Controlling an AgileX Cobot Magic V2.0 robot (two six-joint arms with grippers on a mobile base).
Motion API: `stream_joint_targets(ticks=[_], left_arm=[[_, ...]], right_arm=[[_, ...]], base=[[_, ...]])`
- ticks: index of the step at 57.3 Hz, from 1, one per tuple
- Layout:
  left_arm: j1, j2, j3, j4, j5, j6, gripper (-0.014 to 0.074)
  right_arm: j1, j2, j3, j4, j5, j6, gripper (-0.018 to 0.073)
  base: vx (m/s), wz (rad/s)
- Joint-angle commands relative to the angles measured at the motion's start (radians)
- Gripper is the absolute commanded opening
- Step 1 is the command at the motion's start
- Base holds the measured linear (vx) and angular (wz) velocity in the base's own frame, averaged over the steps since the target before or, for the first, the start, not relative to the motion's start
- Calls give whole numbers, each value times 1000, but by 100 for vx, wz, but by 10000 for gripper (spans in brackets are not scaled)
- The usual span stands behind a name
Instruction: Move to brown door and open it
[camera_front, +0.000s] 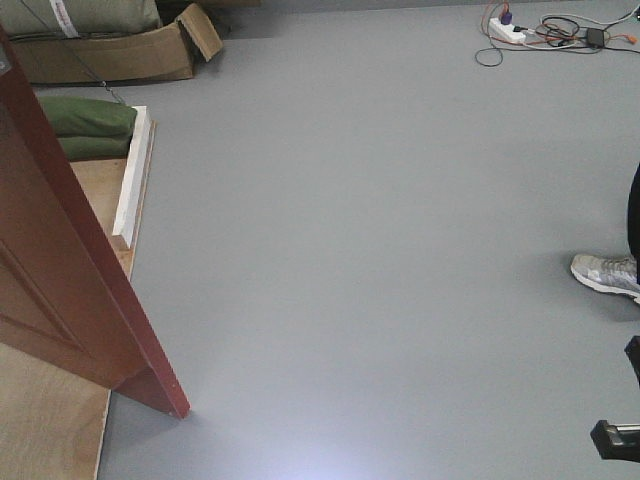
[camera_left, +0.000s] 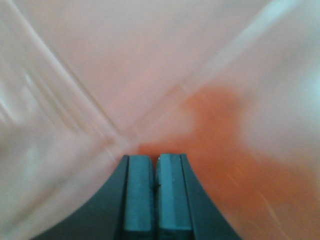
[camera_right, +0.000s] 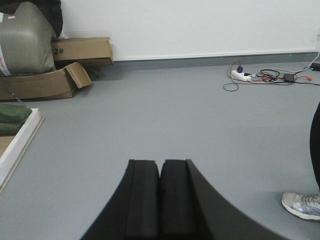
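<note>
The brown door (camera_front: 60, 270) stands ajar at the left, its lower edge swung out over the grey floor (camera_front: 380, 250); opening looks underway. Left tool (camera_left: 155, 192), pads together, sits close against blurred wood; right tool (camera_right: 160, 197) closed, idle. Next: push wider

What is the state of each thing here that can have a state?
brown door: swung open, standing at an angle over the grey floor.
left gripper: shut, empty, close to a blurred reddish surface.
right gripper: shut, empty, above the floor.
cardboard box: open, flap up.
power strip: cables plugged in.
</note>
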Motion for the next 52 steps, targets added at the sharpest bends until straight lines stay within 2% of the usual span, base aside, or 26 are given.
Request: stream_joint_targets(ticks=[1, 52], left_arm=[[-10, -45, -33, -49, -3, -2, -3], [-10, -45, -33, -49, -3, -2, -3]], right_arm=[[-1, -11, 5, -1, -81, -6, 0], [-1, -11, 5, -1, -81, -6, 0]], base=[[22, 0], [23, 3]])
